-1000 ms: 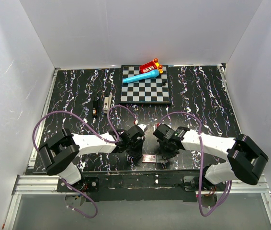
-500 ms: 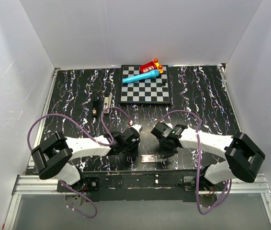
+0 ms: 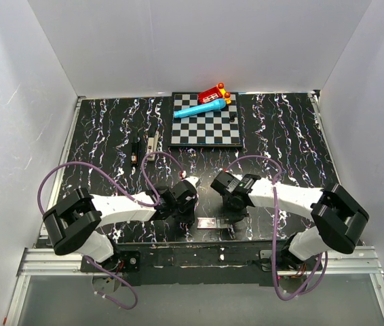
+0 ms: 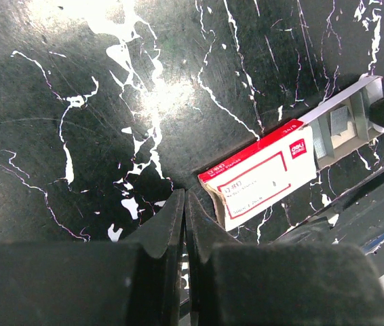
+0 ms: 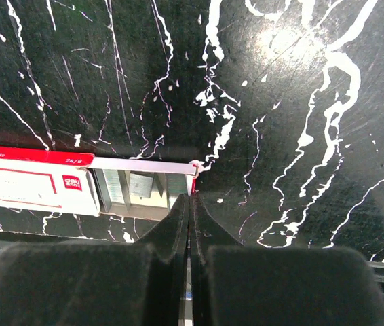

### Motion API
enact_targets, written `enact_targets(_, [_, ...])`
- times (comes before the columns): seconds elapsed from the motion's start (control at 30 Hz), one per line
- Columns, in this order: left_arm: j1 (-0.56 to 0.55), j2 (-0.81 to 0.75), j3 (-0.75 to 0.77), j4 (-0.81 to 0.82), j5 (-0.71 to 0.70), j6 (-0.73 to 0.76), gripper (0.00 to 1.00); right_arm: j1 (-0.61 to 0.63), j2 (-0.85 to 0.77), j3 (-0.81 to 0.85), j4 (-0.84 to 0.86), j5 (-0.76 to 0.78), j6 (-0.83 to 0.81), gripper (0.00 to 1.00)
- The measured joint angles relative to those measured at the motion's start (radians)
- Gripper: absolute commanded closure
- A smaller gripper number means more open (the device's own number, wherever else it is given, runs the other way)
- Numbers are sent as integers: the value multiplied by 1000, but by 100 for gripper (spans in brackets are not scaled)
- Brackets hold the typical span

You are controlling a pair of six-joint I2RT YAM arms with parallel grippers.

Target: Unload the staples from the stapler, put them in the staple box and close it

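The stapler [image 3: 152, 145] lies far back on the left of the black marbled table, away from both arms. Near the front edge lies a white-and-red box [image 3: 210, 224] [image 4: 266, 176] [image 5: 32, 183], its inner tray slid partly out. Silvery staples [image 5: 140, 185] [image 4: 339, 121] lie in that tray. My left gripper [image 3: 190, 219] [image 4: 184, 197] is shut and empty, its tips just left of the box's closed end. My right gripper [image 3: 231, 216] [image 5: 190, 198] is shut too, its tips at the tray's open right end.
A thin black stick [image 3: 135, 151] lies beside the stapler. At the back stands a checkerboard [image 3: 205, 132] carrying a blue cylinder [image 3: 202, 107], a red toy [image 3: 214, 93] and a small black piece [image 3: 233, 119]. The table's front edge runs just below the box.
Both arms have shifted a little to the left and drawn back slightly. The box has slid a little to the left. Both grippers remain shut.
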Motion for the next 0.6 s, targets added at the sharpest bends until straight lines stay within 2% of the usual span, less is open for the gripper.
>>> enact_targets(0.6, [3, -2, -5, 8, 9, -8, 100, 1, 35, 16, 37, -21, 105, 99])
